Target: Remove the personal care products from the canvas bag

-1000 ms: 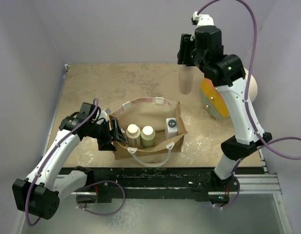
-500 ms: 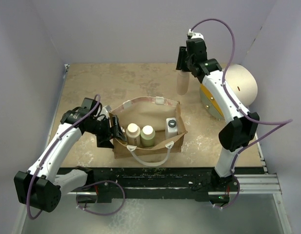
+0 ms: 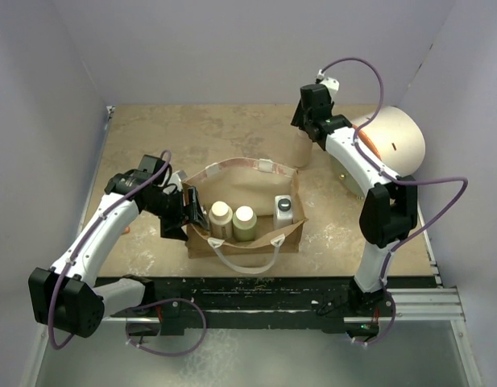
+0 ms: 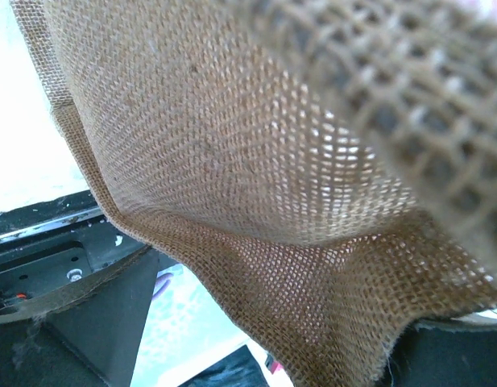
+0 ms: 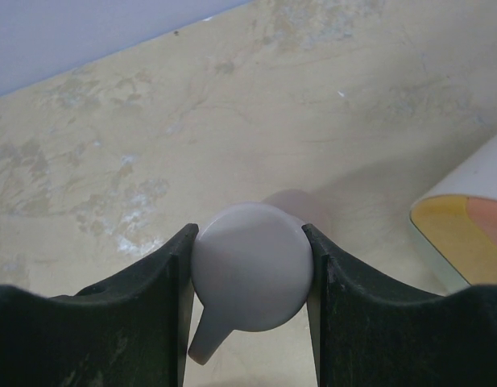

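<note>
The canvas bag (image 3: 244, 246) stands open at the table's near middle. In it stand a cream wide-capped bottle (image 3: 221, 216), an olive-green one (image 3: 244, 219) and a white black-capped one (image 3: 283, 208). My right gripper (image 3: 305, 131) is shut on the round head of the tall beige pump bottle (image 3: 302, 151), upright just behind the bag's back rim. From above, the right gripper (image 5: 250, 270) pinches that pump head (image 5: 250, 262) from both sides. My left gripper (image 3: 188, 216) is at the bag's left end. Its view is filled with canvas (image 4: 232, 161), and the left gripper (image 4: 272, 339) stands wide with canvas between its fingers.
A large white, orange and yellow cylinder (image 3: 385, 145) lies at the back right, close to the pump bottle; its end (image 5: 465, 226) shows in the right wrist view. A thin orange marker (image 3: 125, 230) lies by the left arm. Purple walls close in three sides.
The right arm has come down with the pump bottle, from high in the air to table level behind the bag. The left arm has shifted slightly at the bag's left end.
</note>
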Robot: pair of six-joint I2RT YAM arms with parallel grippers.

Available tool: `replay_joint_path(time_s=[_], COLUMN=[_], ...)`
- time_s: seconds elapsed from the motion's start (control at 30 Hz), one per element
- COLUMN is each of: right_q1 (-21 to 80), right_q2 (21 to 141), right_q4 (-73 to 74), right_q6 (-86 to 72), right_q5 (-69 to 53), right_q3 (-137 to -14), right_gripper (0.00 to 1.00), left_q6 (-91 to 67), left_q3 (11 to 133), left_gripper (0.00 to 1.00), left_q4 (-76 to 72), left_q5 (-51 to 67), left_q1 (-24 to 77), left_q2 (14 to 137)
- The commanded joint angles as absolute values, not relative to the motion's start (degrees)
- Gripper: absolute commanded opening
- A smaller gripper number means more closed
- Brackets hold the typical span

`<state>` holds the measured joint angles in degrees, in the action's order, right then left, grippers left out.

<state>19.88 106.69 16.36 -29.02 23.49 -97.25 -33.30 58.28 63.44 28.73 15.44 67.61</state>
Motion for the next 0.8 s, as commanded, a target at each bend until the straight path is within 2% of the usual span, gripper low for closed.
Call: replay_joint_path(time_s=[0.0,0.07,0.1,0.23,0.27,0.33,0.4,0.47,0.53,0.77], right_q1=[19.91,19.95,19.95,19.93,19.95,19.95,19.95,19.95,19.95,20.03], right_q2=[104.14,104.76,104.91,103.82,103.21,101.96,100.97,99.61,96.9,81.05], right_q4=[7.5,8.57,8.87,11.01,12.48,14.77,19.37,23.64,27.07,32.18], right_q6=[-34.85,-35.84,-35.87,-35.68,-35.22,-34.48,-34.41,-34.04,-33.37,-28.77], right_q5=[32.44,32.86,32.53,30.74,30.35,30.06,28.59,26.68,27.19,17.56], right_q3=[-97.49,-97.2,-96.9,-95.71,-95.48,-94.97,-95.23,-95.32,-94.43,-82.57], right_gripper=[0.0,0.0,0.07,0.47,0.63,0.85,0.96,0.99,1.0,0.98], left_q6=[-31.31,-31.26,-31.29,-31.28,-31.33,-31.8,-32.62,-33.73,-34.87,-39.06], left_q3=[58.68,58.64,58.77,58.65,58.34,57.51,56.63,55.98,55.19,50.71], left_gripper=[0.8,0.8,0.81,0.84,0.84,0.86,0.88,0.9,0.97,0.98], left_q4=[62.18,62.31,62.37,62.9,62.87,62.37,61.24,60.22,59.1,55.8], left_q5=[23.05,22.98,22.94,23.13,23.38,24.22,25.37,26.26,27.26,30.65], left_q1=[15.29,15.29,15.29,15.27,15.25,15.28,15.29,15.29,15.29,15.23], left_q2=[67.78,67.23,66.91,65.69,65.21,64.01,62.45,60.77,59.25,53.67])
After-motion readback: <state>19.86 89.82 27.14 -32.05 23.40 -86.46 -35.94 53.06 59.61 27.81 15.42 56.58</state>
